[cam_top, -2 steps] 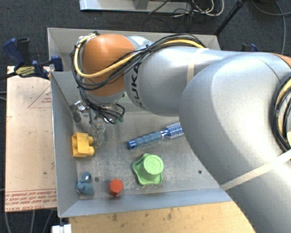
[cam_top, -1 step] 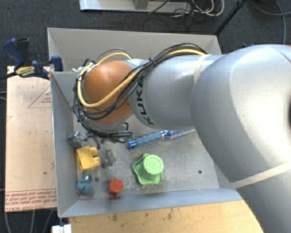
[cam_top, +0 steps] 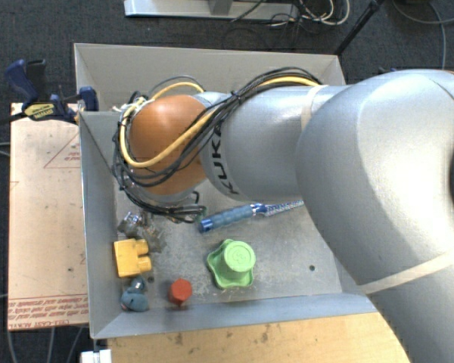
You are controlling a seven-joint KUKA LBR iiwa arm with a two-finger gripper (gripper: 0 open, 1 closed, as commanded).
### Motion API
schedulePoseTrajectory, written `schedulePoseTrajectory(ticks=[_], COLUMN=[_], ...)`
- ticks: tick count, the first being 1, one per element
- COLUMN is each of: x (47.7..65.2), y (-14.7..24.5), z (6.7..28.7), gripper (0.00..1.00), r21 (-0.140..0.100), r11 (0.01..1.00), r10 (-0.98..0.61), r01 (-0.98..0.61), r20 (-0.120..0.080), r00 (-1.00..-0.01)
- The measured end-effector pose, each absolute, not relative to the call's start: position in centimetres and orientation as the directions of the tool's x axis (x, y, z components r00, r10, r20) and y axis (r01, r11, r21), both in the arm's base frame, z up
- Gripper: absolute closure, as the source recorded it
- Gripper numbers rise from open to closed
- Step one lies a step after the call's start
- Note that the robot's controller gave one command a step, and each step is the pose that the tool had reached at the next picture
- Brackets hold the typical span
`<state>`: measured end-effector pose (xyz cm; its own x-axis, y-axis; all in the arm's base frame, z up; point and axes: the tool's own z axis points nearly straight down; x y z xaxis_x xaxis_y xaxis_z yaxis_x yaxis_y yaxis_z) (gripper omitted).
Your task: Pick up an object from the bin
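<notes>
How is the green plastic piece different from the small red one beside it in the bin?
The green piece is lime green; the red piece is orange-red. The green piece is larger than the red piece. The green piece has a round top on a wider lobed base; the red piece looks like a stubby cylinder. Both lie loose on the bin floor, apart from each other.

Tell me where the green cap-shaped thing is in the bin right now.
In the camera view, the green cap-shaped piece lies near the lower wall of the bin, just below the blue toothbrush-like stick and right of the small red cylinder.
</notes>
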<state>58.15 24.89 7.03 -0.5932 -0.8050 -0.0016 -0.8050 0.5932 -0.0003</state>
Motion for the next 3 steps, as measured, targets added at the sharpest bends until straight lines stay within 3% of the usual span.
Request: schedulePoseTrajectory(ticks=[1, 2, 3], x=[57.3, 55.8, 53.3], y=[24.7, 25.4, 23.4], z=[13.3, 9.3, 23.1], gripper=[1.0, 1.0, 1.0], r21=[-0.002, 0.001, -0.006], r11=[0.631, 0.603, 0.281], r10=[-0.776, -0.798, -0.96], r01=[-0.776, -0.798, -0.96], r20=[-0.008, -0.004, -0.007], r00=[-0.631, -0.603, -0.281])
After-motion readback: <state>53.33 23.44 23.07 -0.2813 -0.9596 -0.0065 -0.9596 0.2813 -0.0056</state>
